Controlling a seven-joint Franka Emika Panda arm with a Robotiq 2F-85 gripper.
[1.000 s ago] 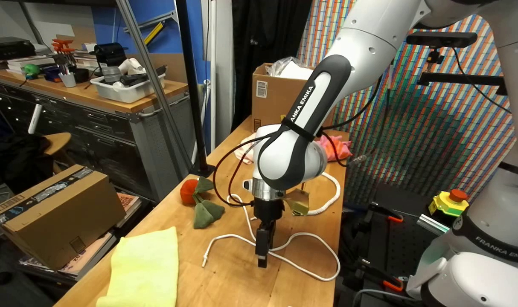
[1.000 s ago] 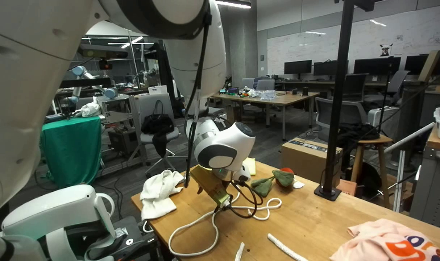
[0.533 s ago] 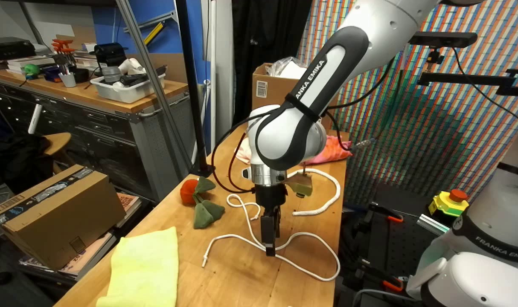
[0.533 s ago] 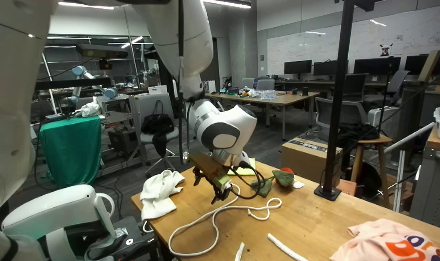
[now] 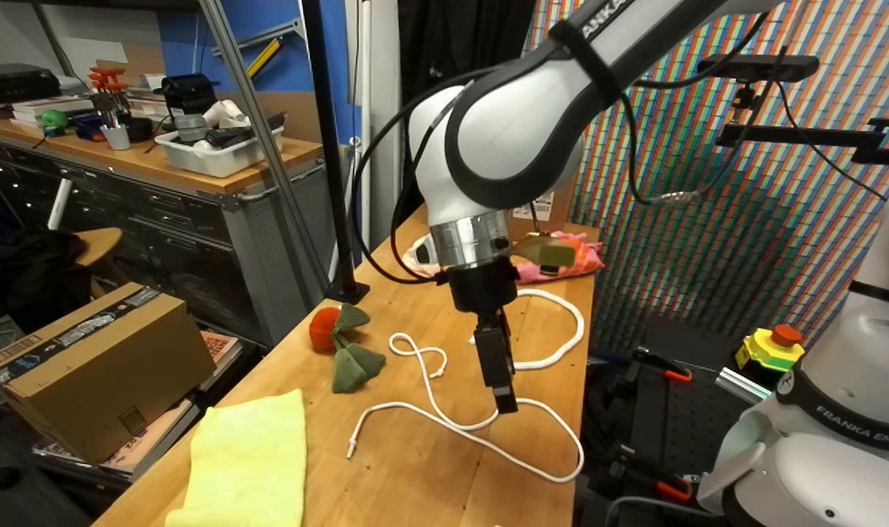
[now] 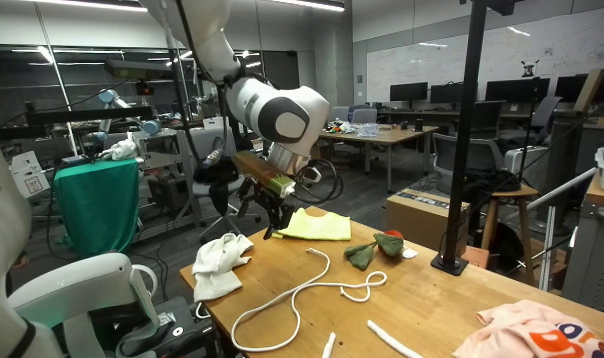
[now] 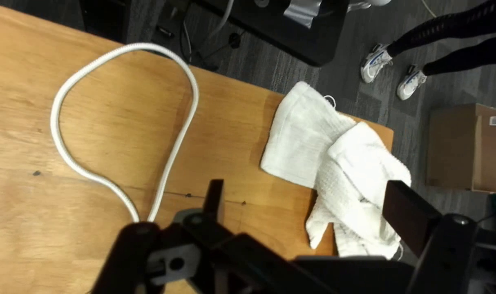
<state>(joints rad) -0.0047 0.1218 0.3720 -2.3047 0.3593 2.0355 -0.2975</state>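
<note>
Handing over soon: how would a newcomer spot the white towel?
Find the wooden table. At one corner, beside the looped white rope, lies the crumpled white towel. Its colour separates it from the yellow cloth, its broad fabric from the rope.

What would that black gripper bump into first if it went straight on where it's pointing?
Probably the white cloth, or the wooden table beside it: in the wrist view, the open gripper points near the cloth's edge, though depth is hard to judge.
</note>
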